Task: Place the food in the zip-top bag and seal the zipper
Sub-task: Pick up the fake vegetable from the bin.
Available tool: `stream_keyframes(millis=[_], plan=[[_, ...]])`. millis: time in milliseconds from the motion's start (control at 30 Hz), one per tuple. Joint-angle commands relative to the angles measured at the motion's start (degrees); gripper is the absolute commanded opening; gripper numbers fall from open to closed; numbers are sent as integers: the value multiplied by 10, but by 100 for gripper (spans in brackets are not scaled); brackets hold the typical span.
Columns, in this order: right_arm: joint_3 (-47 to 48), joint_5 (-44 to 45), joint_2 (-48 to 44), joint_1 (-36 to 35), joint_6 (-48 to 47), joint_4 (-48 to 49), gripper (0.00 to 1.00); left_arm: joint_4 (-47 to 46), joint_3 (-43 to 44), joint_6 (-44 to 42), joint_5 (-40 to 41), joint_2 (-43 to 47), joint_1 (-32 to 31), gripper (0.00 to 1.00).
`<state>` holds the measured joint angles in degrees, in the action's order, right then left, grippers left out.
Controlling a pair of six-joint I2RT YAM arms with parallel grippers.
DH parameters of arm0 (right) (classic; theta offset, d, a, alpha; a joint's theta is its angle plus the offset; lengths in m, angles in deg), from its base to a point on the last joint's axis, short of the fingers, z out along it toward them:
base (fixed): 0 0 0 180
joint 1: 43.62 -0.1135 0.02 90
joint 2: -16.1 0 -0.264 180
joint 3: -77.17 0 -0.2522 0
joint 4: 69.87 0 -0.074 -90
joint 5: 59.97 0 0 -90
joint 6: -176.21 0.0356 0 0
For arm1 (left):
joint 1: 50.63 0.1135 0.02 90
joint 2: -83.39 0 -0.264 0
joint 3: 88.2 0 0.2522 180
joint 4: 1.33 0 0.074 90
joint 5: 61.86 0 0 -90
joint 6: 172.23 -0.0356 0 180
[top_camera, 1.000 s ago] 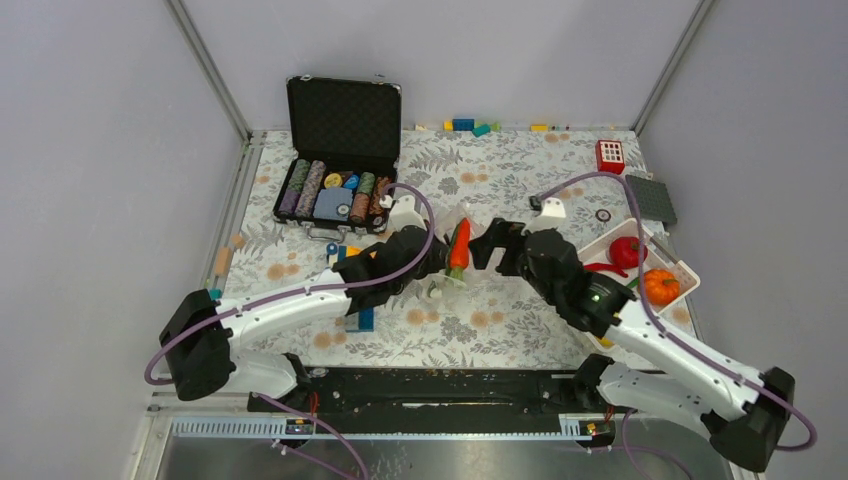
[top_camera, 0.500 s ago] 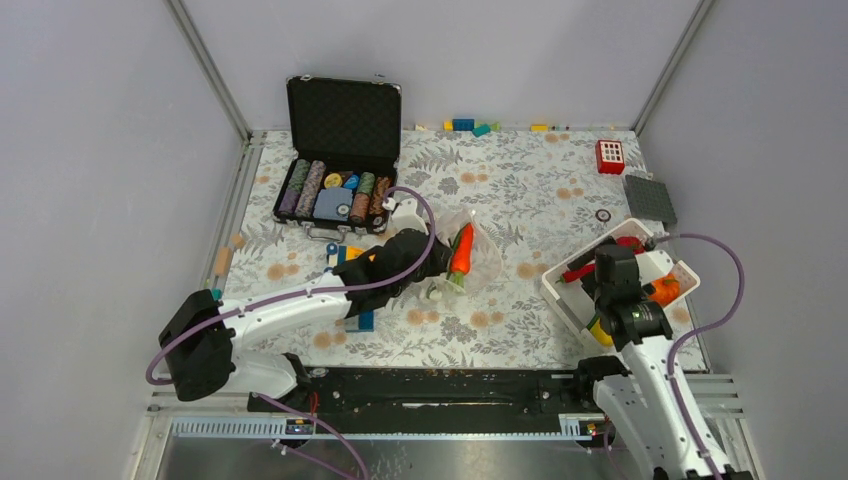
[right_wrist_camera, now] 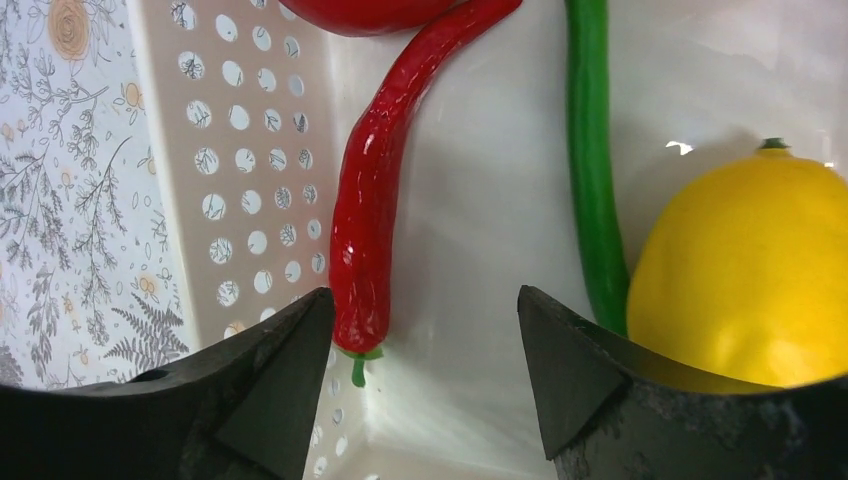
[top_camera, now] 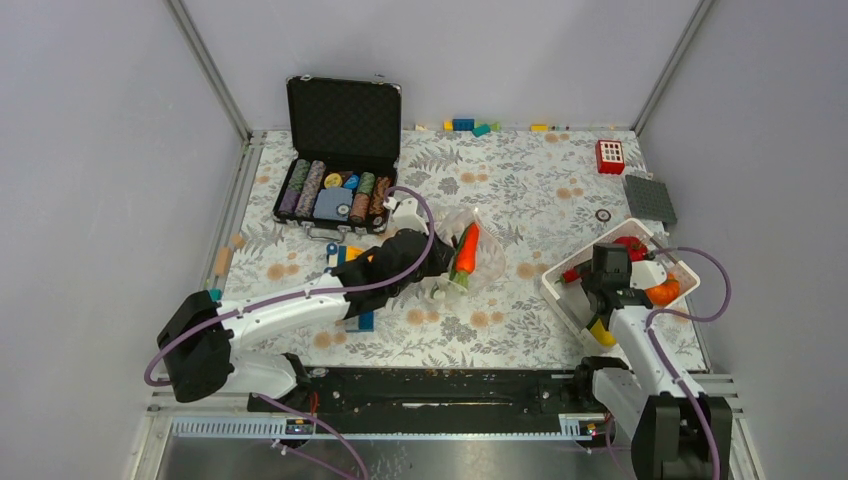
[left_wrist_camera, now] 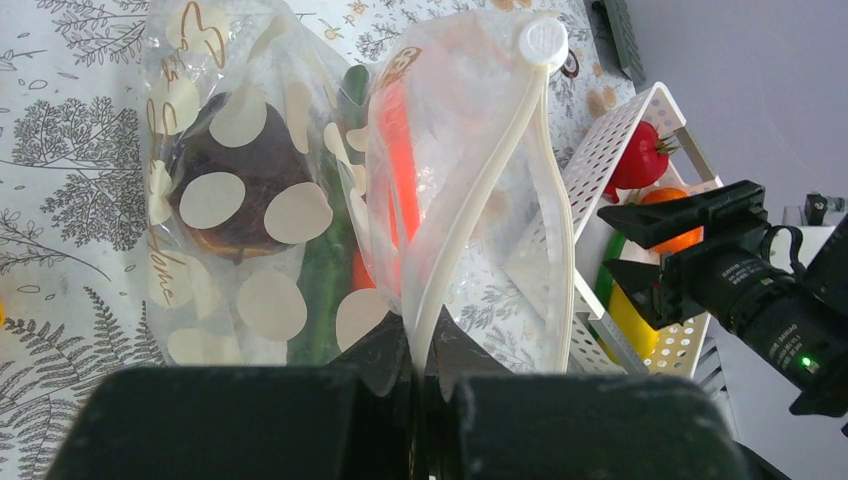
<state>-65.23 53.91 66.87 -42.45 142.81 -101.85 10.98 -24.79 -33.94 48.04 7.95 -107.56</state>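
Note:
The zip-top bag [left_wrist_camera: 250, 200], clear with cream dots, is held up at the mat's middle. My left gripper [left_wrist_camera: 420, 350] is shut on its zipper [left_wrist_camera: 500, 190] rim. Inside show an orange carrot [top_camera: 466, 248], a green pod [left_wrist_camera: 325, 270] and a dark piece [left_wrist_camera: 240, 160]. My right gripper [right_wrist_camera: 425, 340] is open, low inside the white basket [right_wrist_camera: 250, 150]. The red chili [right_wrist_camera: 375, 200] lies with its stem end just inside the left finger. A green pod [right_wrist_camera: 592, 150] and a yellow piece [right_wrist_camera: 740, 270] lie by the right finger. The tomato [top_camera: 628, 243] and pumpkin [top_camera: 664, 290] sit in the basket too.
An open black case of poker chips [top_camera: 335, 190] stands at the back left. Toy blocks [top_camera: 470, 125] line the back edge, with a red block [top_camera: 610, 155] and a grey plate [top_camera: 650, 198] at the back right. A blue block [top_camera: 365, 320] lies by the left arm.
My right arm has swung from beside the bag over to the basket and dropped into it, its jaws narrowing somewhat. The left gripper has kept hold of the bag.

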Motion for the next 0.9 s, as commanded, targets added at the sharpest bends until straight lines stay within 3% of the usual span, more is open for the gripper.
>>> stream_keyframes(millis=[0, 367, 867], plan=[[-11, -18, 44, 11, 40, 89, 73, -45, -8, -3, -6, 22, 3, 0], [-20, -65, 129, 32, 64, 159, 67, -45, -13, -1, -1, 25, 4, 0], [6, -106, 217, 56, 39, 157, 60, -31, -7, -2, 11, 25, 4, 0]])
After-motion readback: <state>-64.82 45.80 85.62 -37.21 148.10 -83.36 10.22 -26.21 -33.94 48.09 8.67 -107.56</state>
